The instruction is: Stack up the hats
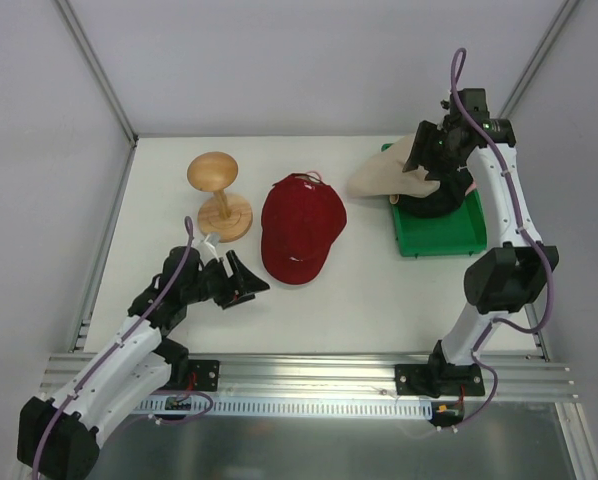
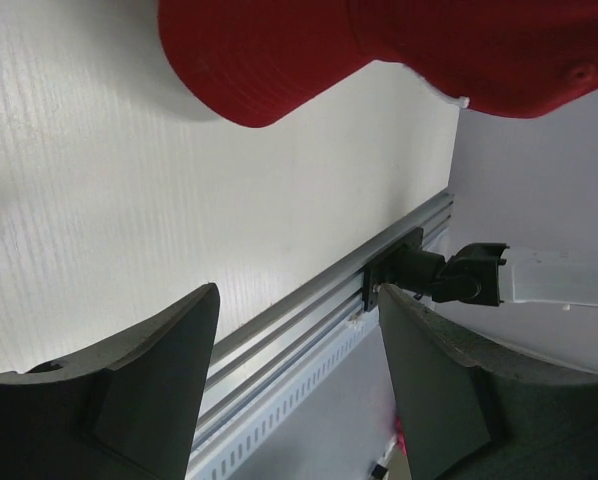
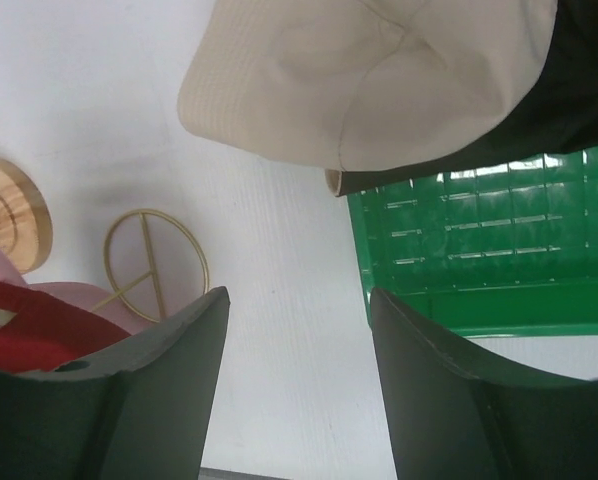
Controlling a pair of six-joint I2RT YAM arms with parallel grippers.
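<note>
right end effector (image 3: pixel 297 300) above tan cap (image 3: pixel 379 80)

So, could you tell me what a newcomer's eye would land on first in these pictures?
The red cap lying flat in the middle of the white table draws the eye first. Next comes the bright green tray at the right, where a tan cap lies over a black hat with the right tool open close by. The wooden stand stands bare at the left.
</note>
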